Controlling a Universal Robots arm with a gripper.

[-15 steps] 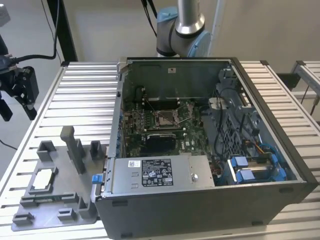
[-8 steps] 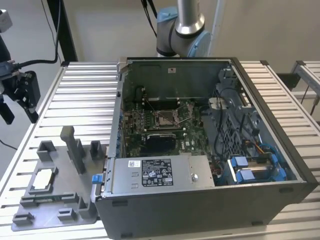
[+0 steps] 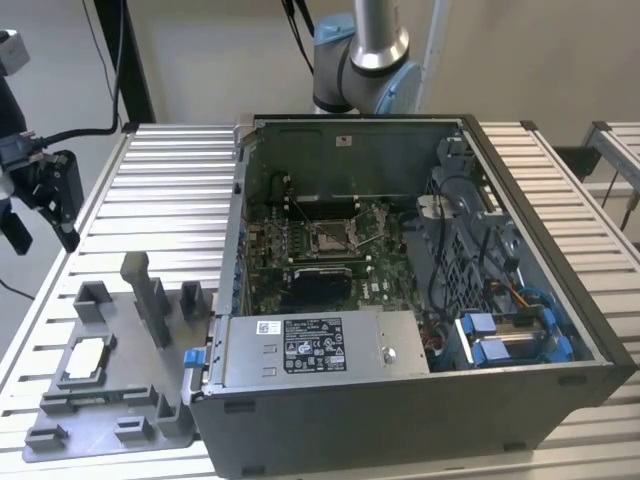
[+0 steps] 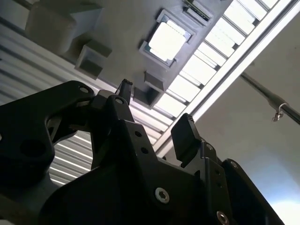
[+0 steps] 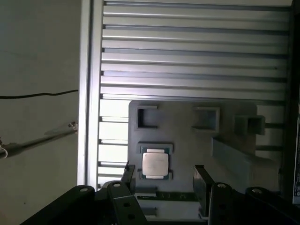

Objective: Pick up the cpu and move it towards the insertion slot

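Observation:
The cpu [image 3: 85,357], a small silvery square chip, lies flat in a recess of the grey fixture plate [image 3: 110,410] at the exterior view's left. My gripper [image 3: 45,215] hangs well above the table, farther towards that view's left than the plate. It is open and holds nothing. In both wrist views the cpu [image 5: 155,164] [image 4: 167,40] sits far beyond the two black fingertips [image 5: 129,174], apart from them. The insertion slot [image 3: 330,237], a metal-framed socket, lies on the green motherboard [image 3: 385,285] inside the open computer case [image 3: 400,400].
Grey fixture blocks [image 3: 150,295] stand upright on the plate between the cpu and the case wall. A slatted metal table [image 3: 170,190] carries everything. A black cable [image 3: 85,130] runs by the gripper. Blue drive brackets [image 3: 510,335] sit in the case's near right corner.

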